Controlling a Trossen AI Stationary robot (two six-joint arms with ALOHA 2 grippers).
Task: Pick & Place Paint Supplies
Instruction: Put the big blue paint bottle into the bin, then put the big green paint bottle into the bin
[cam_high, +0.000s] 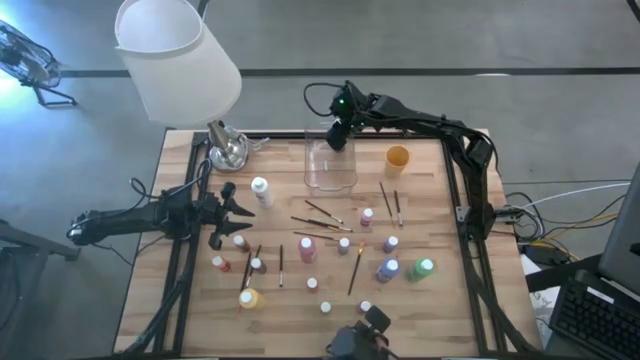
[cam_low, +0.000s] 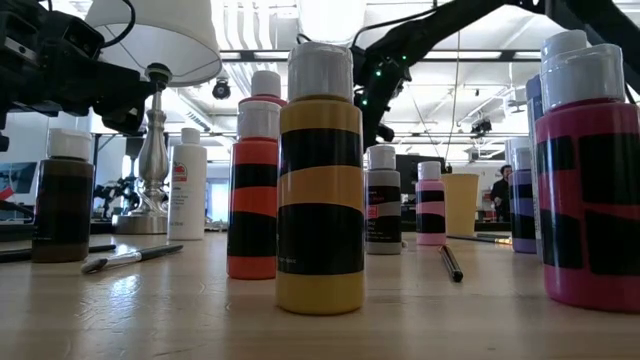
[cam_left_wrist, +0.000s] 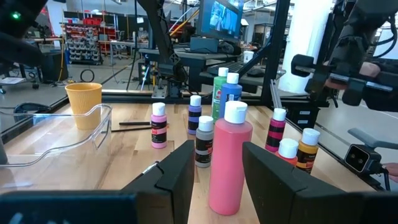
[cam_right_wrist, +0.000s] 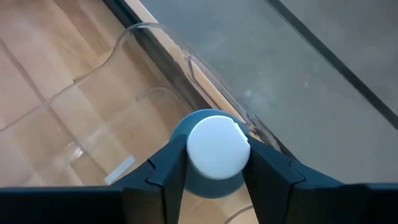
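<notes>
Many small white-capped paint bottles stand on the wooden table, with thin dark brushes lying flat among them. My left gripper is open, well above the table's left part, pointing right. A tall pink bottle stands upright just ahead of it, and its fingers show on either side of the bottle without touching it. My right gripper is over the far side of the clear plastic box, shut on a blue bottle with a white cap. My right gripper pinches the blue bottle between its two fingers at the white cap, one finger on each side. The fingers come from above, pointing down. The bottle hangs upright below them over the box's floor, close to its far wall.
An orange cup stands right of the box. A lamp with a white shade and silver base fills the far left corner. A white bottle stands close to my left gripper. A dark device sits at the near edge.
</notes>
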